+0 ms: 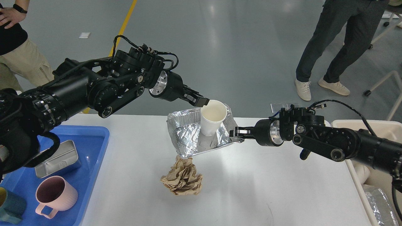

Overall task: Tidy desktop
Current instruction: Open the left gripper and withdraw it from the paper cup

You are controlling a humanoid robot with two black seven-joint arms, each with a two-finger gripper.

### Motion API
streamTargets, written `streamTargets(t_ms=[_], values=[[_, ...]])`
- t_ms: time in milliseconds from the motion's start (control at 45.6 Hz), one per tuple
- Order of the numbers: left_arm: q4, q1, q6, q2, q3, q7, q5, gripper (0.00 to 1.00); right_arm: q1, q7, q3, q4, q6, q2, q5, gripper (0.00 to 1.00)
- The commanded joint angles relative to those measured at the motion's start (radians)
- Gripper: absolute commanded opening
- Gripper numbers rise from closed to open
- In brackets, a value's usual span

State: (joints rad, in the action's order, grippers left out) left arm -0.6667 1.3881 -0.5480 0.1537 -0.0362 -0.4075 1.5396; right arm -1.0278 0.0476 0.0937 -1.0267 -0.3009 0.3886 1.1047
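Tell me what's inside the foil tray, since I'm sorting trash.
A white paper cup stands in the foil tray, with the left gripper at its rim. The tray floor under the cup is hidden.
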Motion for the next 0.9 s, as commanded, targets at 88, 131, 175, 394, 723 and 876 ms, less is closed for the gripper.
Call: streamTargets(t_ms=[88, 131, 175, 394, 723, 876], values=[[0.001, 0.002, 0.019, 0.003, -0.001, 0.007, -0.087, 0.89, 0.002, 0.0, 0.0, 0.0, 0.0, 0.003, 0.0, 0.0], [-0.001, 0.002, 0.019, 0.007, -0.001, 0.009, -0.111, 0.91, 0.002, 0.0, -0.002, 0.0, 0.0, 0.003, 0.0, 0.0], [-0.001, -0.001, 0.019, 0.015, -0.001, 0.013, -0.136, 0.94, 0.002, 0.0, -0.002, 0.0, 0.0, 0.003, 0.0, 0.0], [-0.054, -0.018, 0.042, 0.142, 0.001, 0.212, -0.271, 0.97, 0.002, 0.0, -0.003, 0.0, 0.0, 0.001, 0.0, 0.0], [-0.364, -0.231, 0.138, 0.513, -0.077, 0.248, -0.317, 0.97, 0.002, 0.0, -0.005, 0.005, 0.0, -0.002, 0.0, 0.0], [-0.468, -0.414, 0.195, 0.658, -0.259, 0.28, -0.329, 0.97, 0.002, 0.0, -0.006, 0.003, 0.0, -0.002, 0.0, 0.0]])
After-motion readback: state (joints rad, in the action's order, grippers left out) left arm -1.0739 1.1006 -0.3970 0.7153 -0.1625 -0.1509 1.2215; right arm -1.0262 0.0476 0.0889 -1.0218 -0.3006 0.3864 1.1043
